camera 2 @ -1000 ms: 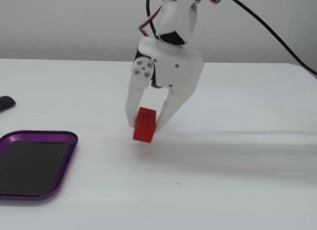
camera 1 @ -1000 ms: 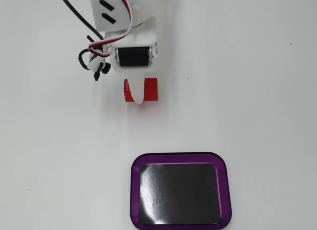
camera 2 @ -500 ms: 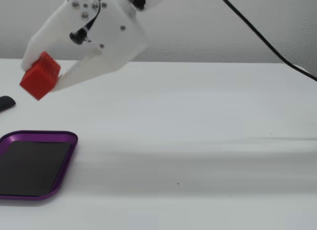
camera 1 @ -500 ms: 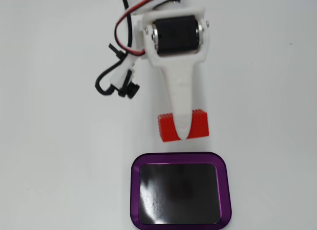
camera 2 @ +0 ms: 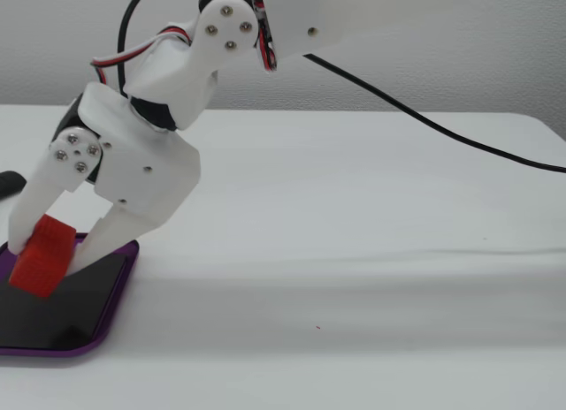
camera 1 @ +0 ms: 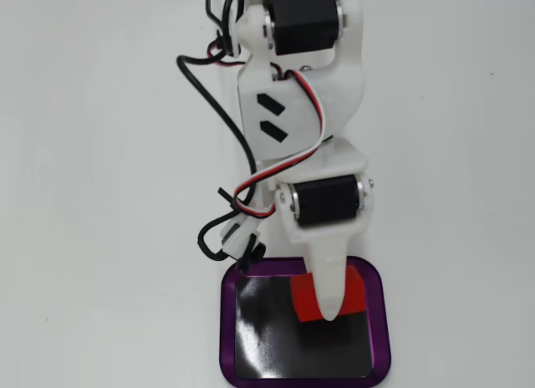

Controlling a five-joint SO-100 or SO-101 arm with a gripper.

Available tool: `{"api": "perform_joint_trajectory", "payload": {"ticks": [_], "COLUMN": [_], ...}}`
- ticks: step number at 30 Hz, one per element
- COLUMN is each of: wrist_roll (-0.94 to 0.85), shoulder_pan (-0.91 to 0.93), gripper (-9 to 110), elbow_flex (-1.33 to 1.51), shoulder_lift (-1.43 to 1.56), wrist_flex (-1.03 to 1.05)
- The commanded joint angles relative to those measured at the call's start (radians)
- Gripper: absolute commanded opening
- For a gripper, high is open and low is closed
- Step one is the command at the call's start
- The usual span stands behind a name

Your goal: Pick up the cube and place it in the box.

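Cube (camera 2: 42,256), bright red, sits clamped in the white pincer (camera 2: 46,270) at the lower left of a fixed view, tilted and held just above the box's (camera 1: 380,321) black floor on the white tabletop (camera 2: 354,251).

Under me I note a plain white table (camera 1: 100,237), matte and bare of markings apart from a tiny dark speck on its surface in a fixed view (camera 2: 318,326). A pale, faintly textured wall (camera 2: 460,48) stands behind the table's far edge. A dark rounded object (camera 2: 9,183), cut off at the left edge, lies on the table; I cannot identify it.
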Motion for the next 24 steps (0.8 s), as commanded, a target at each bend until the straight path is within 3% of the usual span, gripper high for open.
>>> {"api": "perform_joint_trajectory", "payload": {"ticks": [1,9,16,24], "wrist_roll": [0.005,0.008,0.008,0.012], "shoulder_pan": [-0.002,0.002,0.002,-0.008], "gripper": [1,22,22,22], "elbow_flex": [-0.066,-0.067,-0.069,-0.058], "shoulder_lift": [0.029,0.115,0.216,0.517], "wrist_flex": [0.054,0.264,0.399,0.689]}}
